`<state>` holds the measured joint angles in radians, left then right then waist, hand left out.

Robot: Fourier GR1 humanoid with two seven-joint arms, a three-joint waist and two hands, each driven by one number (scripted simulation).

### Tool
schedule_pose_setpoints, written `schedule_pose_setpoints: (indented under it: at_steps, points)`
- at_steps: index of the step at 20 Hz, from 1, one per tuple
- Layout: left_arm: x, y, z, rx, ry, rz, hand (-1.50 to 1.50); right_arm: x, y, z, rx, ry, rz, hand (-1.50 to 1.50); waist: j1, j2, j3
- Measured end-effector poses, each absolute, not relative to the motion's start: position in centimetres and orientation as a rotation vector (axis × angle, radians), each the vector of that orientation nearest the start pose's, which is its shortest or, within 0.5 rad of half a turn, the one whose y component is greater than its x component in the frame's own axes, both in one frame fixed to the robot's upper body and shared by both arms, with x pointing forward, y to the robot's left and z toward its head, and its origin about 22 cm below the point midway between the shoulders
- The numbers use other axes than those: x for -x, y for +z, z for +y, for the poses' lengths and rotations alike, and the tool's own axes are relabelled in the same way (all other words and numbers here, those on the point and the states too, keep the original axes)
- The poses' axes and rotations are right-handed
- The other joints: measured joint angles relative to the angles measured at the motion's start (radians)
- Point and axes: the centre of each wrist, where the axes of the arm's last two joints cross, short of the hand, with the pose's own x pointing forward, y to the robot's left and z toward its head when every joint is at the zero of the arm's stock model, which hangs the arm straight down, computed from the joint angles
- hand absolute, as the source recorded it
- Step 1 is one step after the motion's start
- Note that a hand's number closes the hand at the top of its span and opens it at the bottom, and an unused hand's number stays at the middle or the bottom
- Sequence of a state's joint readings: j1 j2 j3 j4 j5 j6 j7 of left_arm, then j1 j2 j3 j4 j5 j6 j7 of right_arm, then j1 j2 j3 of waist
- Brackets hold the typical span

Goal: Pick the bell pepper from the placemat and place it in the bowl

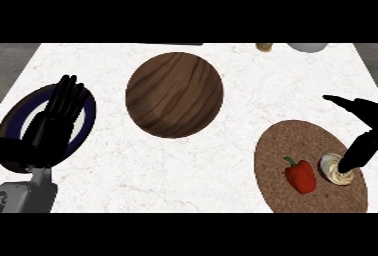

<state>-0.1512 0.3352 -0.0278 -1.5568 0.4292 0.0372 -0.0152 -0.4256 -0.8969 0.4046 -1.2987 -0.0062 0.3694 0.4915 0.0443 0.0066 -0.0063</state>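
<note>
A red bell pepper (300, 175) with a green stem lies on the round brown woven placemat (294, 136) at the lower right. My right hand (365, 126) comes in from the right edge, open. Its fingers point left above the placemat, and its thumb reaches down beside a beige ridged item (337, 173) just right of the pepper. The hand is not touching the pepper. A dark blue bowl (88, 124) with a pale inside sits at the far left. My left hand (55, 121) hovers over it, open with fingers straight up, hiding much of it.
A large round wooden dish (175, 94) lies in the middle of the white marble counter (177, 170). At the back edge a white vessel (307, 47) and a small tan item (264, 47) show in part.
</note>
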Motion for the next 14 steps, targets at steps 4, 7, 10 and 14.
schedule_pose_setpoints:
  at_steps: [4,7,10,14]
  points:
    - [-27.8,6.0,28.9,0.111,0.042,-1.692,0.00,-33.8,14.0,-31.6,0.482,1.135,-0.649,-1.50,-0.010,-0.004,0.002]
    - [-27.6,6.1,29.8,0.100,0.047,-1.690,0.00,-34.7,15.1,-29.4,0.453,1.152,-0.603,-1.50,-0.022,-0.006,0.003]
    - [-27.2,6.2,29.4,0.092,0.058,-1.692,0.00,-34.5,15.2,-27.7,0.427,1.141,-0.616,-1.50,-0.032,-0.008,0.004]
    - [-27.2,6.0,28.8,0.092,0.063,-1.690,0.00,-34.0,14.2,-27.0,0.396,1.131,-0.614,-1.50,-0.039,-0.008,0.005]
